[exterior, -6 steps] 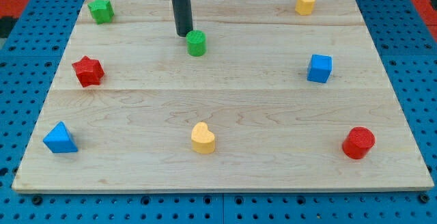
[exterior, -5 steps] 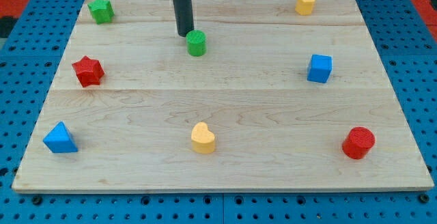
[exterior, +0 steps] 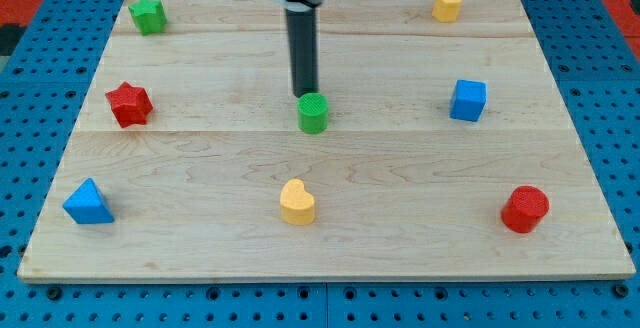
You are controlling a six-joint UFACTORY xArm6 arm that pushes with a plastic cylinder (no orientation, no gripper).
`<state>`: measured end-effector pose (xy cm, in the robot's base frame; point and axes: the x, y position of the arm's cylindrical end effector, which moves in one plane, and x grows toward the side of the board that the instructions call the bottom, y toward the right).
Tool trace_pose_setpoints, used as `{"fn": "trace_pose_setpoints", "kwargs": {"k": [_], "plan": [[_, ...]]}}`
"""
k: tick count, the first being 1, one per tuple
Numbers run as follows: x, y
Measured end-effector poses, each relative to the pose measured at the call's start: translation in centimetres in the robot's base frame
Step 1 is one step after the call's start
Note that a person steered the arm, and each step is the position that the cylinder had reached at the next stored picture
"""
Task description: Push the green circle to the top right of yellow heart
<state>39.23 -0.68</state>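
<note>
The green circle stands near the middle of the wooden board. My tip is right behind it, touching its top-left edge. The yellow heart lies toward the view's bottom, below the green circle and slightly to its left, with a clear gap between them.
A green star-like block is at the top left, a red star at the left, a blue triangle at the bottom left. A yellow hexagon is at the top right, a blue cube at the right, a red cylinder at the bottom right.
My tip has moved down and to the right, pushing the green circle from the upper part of the board to near its middle, closer to the yellow heart.
</note>
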Motion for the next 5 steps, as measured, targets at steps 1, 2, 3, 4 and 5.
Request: {"fn": "trace_pose_setpoints", "kwargs": {"k": [1, 2, 3, 4, 5], "plan": [[3.3, -0.2], [6.9, -1.0], [7.9, -1.0], [-0.2, -2.9], [-9.4, -7.3]]}}
